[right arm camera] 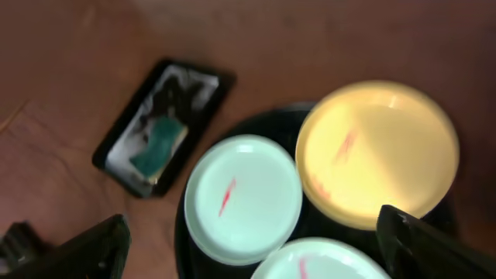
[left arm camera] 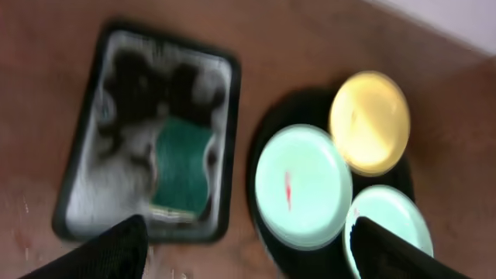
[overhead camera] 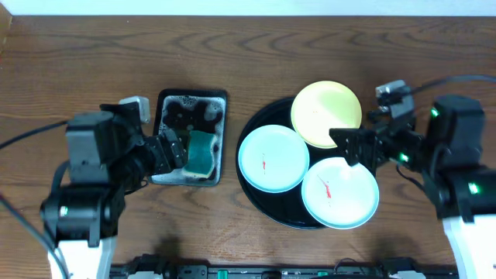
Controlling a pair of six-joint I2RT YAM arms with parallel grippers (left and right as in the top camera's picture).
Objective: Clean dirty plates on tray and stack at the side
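Observation:
The large round black tray (overhead camera: 256,203) holds three small plates. A pale yellow plate (overhead camera: 325,112) lies at its back, a mint-blue plate (overhead camera: 273,157) with a red smear at its left, and a second smeared mint-blue plate (overhead camera: 339,192) at its front right. My right gripper (overhead camera: 358,146) is open and empty above the tray, between the yellow plate and the front mint-blue plate. My left gripper (overhead camera: 174,153) is open and empty above the soapy tray's left side. The plates also show in the right wrist view: the yellow one (right arm camera: 377,155) and the left mint-blue one (right arm camera: 242,198).
A small rectangular black soapy tray (overhead camera: 166,177) with foam and a green sponge (overhead camera: 202,153) stands left of the round tray. Bare wooden tabletop (overhead camera: 232,54) lies behind and around both. The sponge also shows in the left wrist view (left arm camera: 182,164).

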